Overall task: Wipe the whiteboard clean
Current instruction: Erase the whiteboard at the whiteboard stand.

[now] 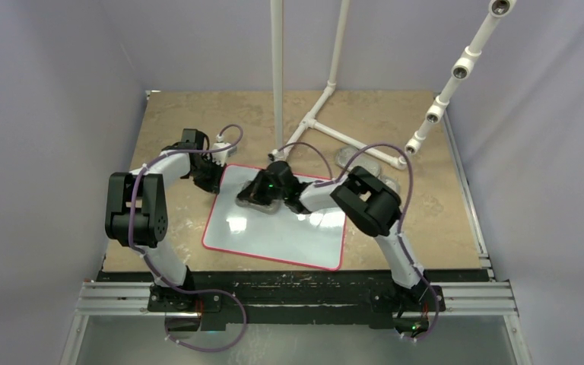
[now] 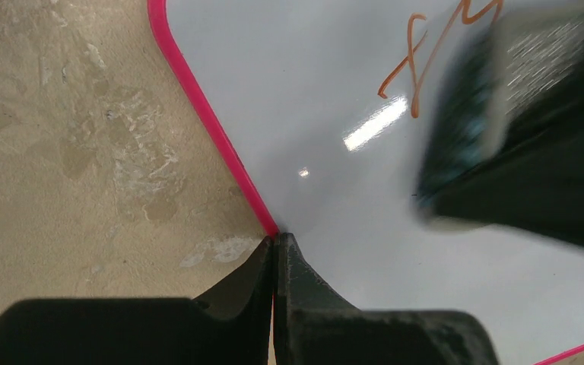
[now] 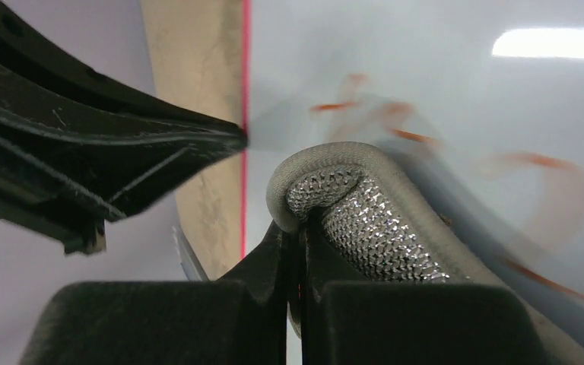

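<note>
Pad (image 3: 365,220), oval, silvery-grey mesh with a soft grey rim, is sitting pinched by its edge in the right gripper (image 3: 298,239). The jaws are clamping on it with no gap showing. The pad is lying against the whiteboard (image 1: 274,236), a large glossy white rectangular board with rounded corners and a thin red rim. The board is lying flat on the beige stone-patterned table (image 1: 182,122), between the two arms. The pad is working near its far edge.

Orange-red scribbles (image 2: 414,76) are showing on the white surface just beside the pad. The left gripper (image 2: 275,245), jaws together and holding nothing, is touching its tips to the red rim on the board's left side. It is probably pinning the board.

Judgement on the step, wiping the marks:
- Good erasing is depending on the pad's broad face, not its rim, bearing on the ink.
- Strokes are best overlapping and running away from the left fingertips, so the two tools are not colliding.
- Downward load from the left arm is mattering; a glossy board is likely sliding under sideways rubbing.
- The edge grip is looking shallow, so heavy pressure is risking the pad twisting out.
</note>
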Robot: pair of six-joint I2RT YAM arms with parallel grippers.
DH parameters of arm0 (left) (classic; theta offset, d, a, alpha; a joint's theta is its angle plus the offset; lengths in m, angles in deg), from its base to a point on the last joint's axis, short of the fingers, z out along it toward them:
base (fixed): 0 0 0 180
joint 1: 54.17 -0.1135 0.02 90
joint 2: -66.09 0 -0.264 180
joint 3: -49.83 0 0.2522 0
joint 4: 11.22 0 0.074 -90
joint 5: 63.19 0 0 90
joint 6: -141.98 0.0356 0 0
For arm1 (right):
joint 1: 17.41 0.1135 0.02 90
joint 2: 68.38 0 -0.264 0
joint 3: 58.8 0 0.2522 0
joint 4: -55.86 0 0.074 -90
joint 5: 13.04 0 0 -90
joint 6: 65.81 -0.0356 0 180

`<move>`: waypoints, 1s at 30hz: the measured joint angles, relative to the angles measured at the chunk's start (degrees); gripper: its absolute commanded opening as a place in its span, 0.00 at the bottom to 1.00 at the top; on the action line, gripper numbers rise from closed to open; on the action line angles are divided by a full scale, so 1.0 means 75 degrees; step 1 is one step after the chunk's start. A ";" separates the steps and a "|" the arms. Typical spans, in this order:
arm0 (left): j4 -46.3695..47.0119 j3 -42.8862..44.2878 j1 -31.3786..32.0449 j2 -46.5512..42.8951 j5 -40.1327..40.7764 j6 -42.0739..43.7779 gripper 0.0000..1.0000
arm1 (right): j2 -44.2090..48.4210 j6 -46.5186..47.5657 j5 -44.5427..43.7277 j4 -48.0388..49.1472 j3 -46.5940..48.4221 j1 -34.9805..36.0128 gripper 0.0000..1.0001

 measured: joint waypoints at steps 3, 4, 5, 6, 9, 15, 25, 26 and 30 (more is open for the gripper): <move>-0.0009 -0.0006 0.0000 -0.0003 0.0000 0.0000 0.00 | -0.0682 0.0020 -0.0379 -0.0740 0.1419 0.0595 0.00; -0.0006 -0.0012 0.0000 -0.0009 -0.0003 0.0000 0.00 | -0.0688 -0.0067 -0.0539 -0.0828 0.1463 0.0691 0.00; -0.0003 -0.0026 0.0000 -0.0017 0.0000 0.0003 0.00 | -0.0632 -0.0187 -0.0638 -0.0886 0.1396 0.0749 0.00; 0.0000 -0.0038 0.0000 -0.0029 0.0000 0.0006 0.00 | -0.0498 -0.0388 -0.0740 -0.0860 0.1157 0.0743 0.00; 0.0015 -0.0073 0.0000 -0.0058 0.0000 0.0055 0.00 | 0.0055 -0.0927 -0.0866 -0.0781 0.0265 0.0370 0.00; 0.0017 -0.0114 0.0000 -0.0087 -0.0006 0.0111 0.00 | 0.0909 -0.1358 -0.1513 -0.0994 -0.0775 -0.0801 0.00; 0.0000 -0.0134 0.0000 -0.0114 -0.0003 0.0111 0.00 | -0.0764 -0.1037 -0.2005 -0.0484 0.1408 -0.0181 0.00; -0.0006 -0.0134 0.0000 -0.0114 -0.0003 0.0111 0.00 | -0.0970 -0.1032 -0.2084 -0.0513 0.1731 -0.0070 0.00; -0.0047 -0.0134 -0.0006 -0.0119 0.0015 0.0111 0.00 | -0.1017 -0.1020 -0.2192 -0.0361 0.1716 0.0041 0.00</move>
